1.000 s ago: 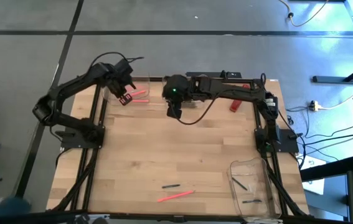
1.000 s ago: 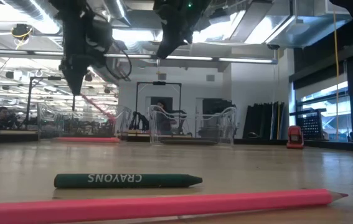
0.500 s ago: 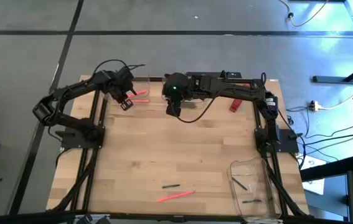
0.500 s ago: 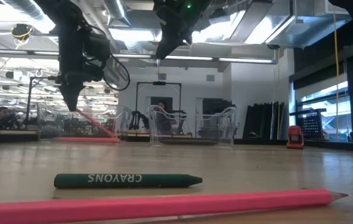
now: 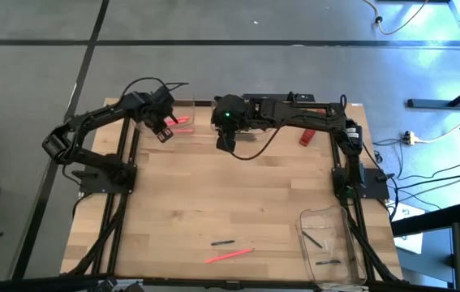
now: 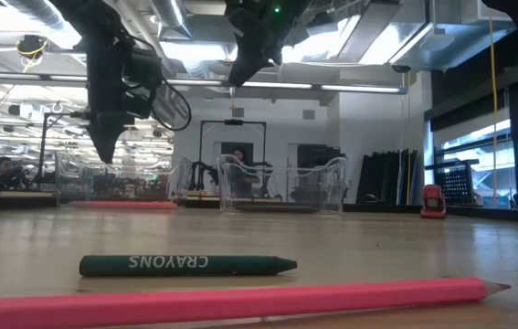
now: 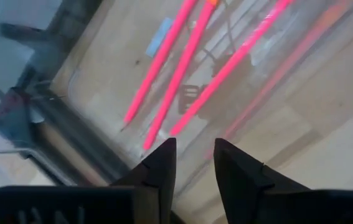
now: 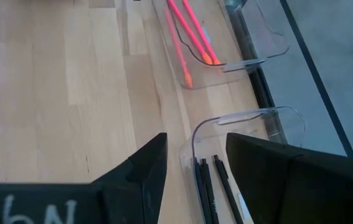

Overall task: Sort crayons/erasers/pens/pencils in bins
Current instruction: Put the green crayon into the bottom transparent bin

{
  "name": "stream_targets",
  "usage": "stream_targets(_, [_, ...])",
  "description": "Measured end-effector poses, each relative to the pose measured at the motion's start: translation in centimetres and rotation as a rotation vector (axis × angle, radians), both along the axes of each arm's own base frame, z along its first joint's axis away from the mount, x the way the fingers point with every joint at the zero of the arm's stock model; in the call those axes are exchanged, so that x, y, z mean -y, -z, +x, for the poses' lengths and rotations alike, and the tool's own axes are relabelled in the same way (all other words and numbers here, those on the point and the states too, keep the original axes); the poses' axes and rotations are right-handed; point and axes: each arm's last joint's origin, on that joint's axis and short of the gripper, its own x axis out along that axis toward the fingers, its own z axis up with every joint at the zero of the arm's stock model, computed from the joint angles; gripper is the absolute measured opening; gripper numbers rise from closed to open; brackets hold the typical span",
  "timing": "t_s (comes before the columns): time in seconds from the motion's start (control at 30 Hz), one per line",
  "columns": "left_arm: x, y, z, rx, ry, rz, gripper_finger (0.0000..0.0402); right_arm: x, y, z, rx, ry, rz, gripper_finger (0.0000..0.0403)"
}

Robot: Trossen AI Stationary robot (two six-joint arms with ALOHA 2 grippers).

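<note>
where right gripper [image 8: 192,165] hovers, pens [image 8: 208,183] apparently below.

The dark green crayon [image 6: 187,265] reads "CRAYONS", upside down.

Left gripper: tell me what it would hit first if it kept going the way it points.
Probably the pink pencils lying in the clear bin right under the open left gripper; it might clip the bin's wall first, depth is unclear.
</note>
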Motion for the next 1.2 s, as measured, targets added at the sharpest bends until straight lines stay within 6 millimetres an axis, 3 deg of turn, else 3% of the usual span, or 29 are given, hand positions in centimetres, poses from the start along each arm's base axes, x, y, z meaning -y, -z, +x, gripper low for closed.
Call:
stream_targets(0.1, [-0.1, -0.7, 0.0, 0.013, -0.066, 0.023, 0.0098, -0.1, -0.3, -0.4, -0.008, 0.000, 0.001, 0.0167])
stream_targets(0.27, [1.1, -4.6, 0.6, 0.170, -0.044, 0.058, 0.0100, -0.4, -2.9, -2.6, 0.003, 0.000, -0.003, 0.0167])
stream_targets(0.37, [3.1, -6.8, 1.0, 0.283, 0.042, 0.089, 0.0099, -0.8, -4.6, -4.4, -0.002, 0.001, 0.000, 0.0167])
stream_targets(0.57, [8.2, -9.1, 1.2, 0.400, 0.268, 0.119, 0.0097, -2.3, -7.6, -7.4, 0.041, -0.102, 0.072, 0.0167])
stream_targets(0.8, [13.4, -10.4, 1.2, 0.525, 0.485, 0.079, 0.0096, -7.4, -7.5, -7.7, 0.003, -0.472, 0.194, 0.0167])
stream_targets(1.2, [20.5, -11.1, 3.2, 0.716, 0.739, -0.010, 0.0096, -15.7, -6.8, -8.3, -0.047, -0.606, 0.287, 0.0167])
